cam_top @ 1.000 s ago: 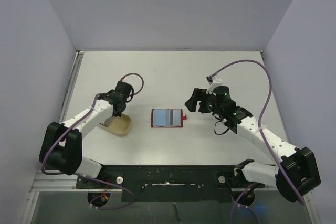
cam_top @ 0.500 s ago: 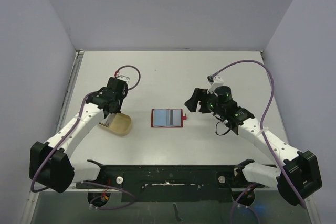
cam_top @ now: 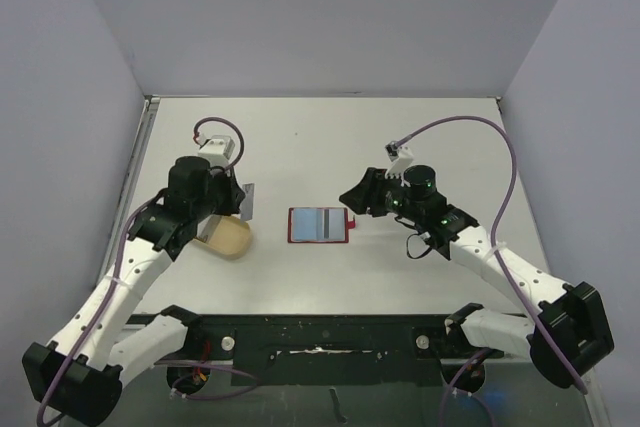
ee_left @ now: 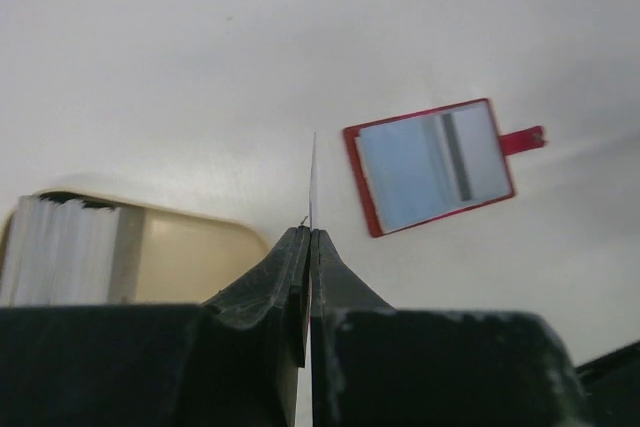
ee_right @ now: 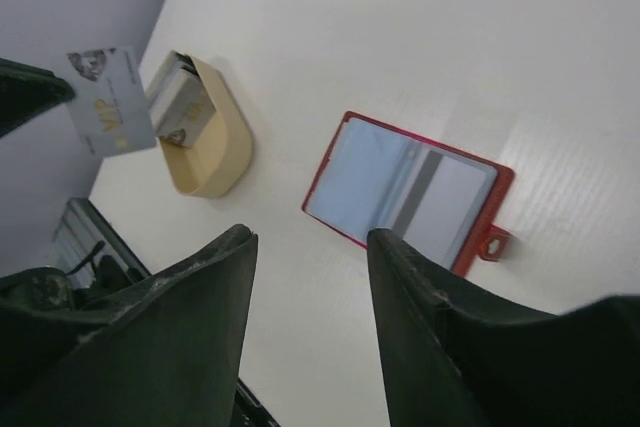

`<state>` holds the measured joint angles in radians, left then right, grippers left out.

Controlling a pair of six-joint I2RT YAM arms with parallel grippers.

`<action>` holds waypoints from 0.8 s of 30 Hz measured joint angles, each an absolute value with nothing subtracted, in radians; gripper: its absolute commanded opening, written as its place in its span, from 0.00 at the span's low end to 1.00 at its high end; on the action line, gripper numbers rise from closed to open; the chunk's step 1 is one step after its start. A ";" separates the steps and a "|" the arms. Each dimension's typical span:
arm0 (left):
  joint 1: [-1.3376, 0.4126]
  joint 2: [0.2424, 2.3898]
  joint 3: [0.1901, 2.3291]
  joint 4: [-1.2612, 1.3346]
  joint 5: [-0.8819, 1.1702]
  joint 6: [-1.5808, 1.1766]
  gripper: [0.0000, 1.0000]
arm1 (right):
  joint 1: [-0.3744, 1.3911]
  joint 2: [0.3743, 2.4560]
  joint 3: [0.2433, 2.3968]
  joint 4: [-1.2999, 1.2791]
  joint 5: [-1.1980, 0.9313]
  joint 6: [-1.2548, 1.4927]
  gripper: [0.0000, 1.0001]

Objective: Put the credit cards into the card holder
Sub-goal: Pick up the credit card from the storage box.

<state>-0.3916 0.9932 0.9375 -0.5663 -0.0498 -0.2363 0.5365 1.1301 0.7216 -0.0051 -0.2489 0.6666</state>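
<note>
The left pincer (ee_left: 308, 239), newly lifted clear of the dish (cam_top: 228, 238), clamps one credit card (ee_left: 313, 177) for transfer to the card holder (cam_top: 319, 225), near which the right pincer (ee_right: 310, 237) hovers part-open and empty.

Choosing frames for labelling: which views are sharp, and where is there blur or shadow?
Top external: evenly lit, sharp, only faint soft shadows. Right wrist: card holder crisp, print on the held credit card legible, its own fingers dark and soft. Left wrist: card holder and dish slightly smeared, the credit card edge-on, just a thin line.
</note>
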 measured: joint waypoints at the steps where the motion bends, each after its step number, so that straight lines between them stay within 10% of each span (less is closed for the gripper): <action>1: -0.391 0.968 0.916 -0.530 -0.001 -0.264 0.00 | 0.544 1.134 0.722 0.016 -0.262 0.680 0.39; 24: -0.390 0.943 0.575 0.252 0.628 -0.874 0.00 | 0.631 1.280 0.717 0.419 -0.511 0.861 0.37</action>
